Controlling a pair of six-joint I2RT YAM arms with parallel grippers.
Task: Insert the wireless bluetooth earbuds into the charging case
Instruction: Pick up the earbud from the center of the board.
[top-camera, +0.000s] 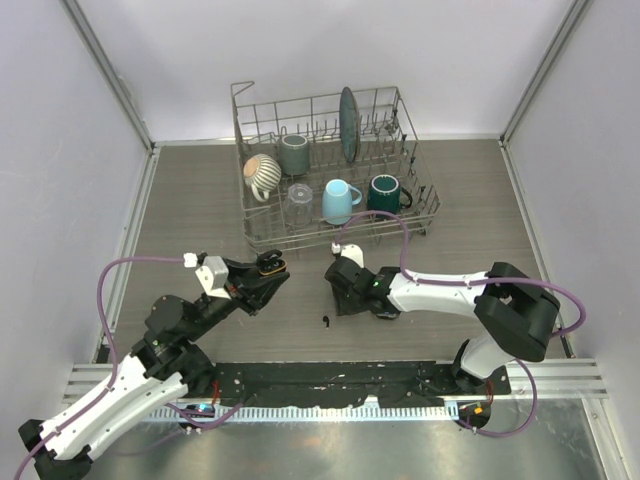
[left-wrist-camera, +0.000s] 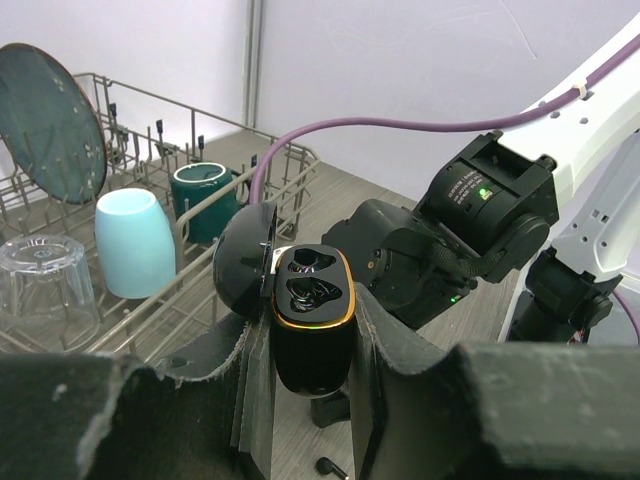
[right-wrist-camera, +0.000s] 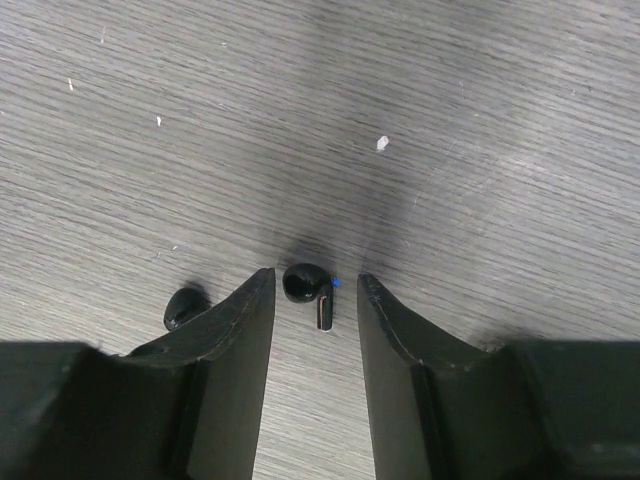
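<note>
Your right pincer (right-wrist-camera: 314, 284) stood partly open, straddling one earbud (right-wrist-camera: 304, 282); left pincer (left-wrist-camera: 312, 335) clamped the open case (left-wrist-camera: 314, 300). Pickup step, I judged: close squarely, then lift to case.

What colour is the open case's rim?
Orange-gold, on the glossy black oval case; clearest in left wrist view.

A wire dish rack (top-camera: 262, 238) stands on the wooden table (top-camera: 190, 200), beyond the left gripper (top-camera: 270, 268) and the right gripper (top-camera: 343, 293), near them but not touching. In the row farthest from the grippers, a dark round plate (top-camera: 348, 124) stands on edge, with a grey-green mug (top-camera: 293, 153) to its left. The row nearest the grippers holds, from left to right, a striped mug (top-camera: 263, 175) on its side, a clear glass (top-camera: 299, 203), a light blue mug (top-camera: 340, 201) and a dark green mug (top-camera: 385, 192).
</note>
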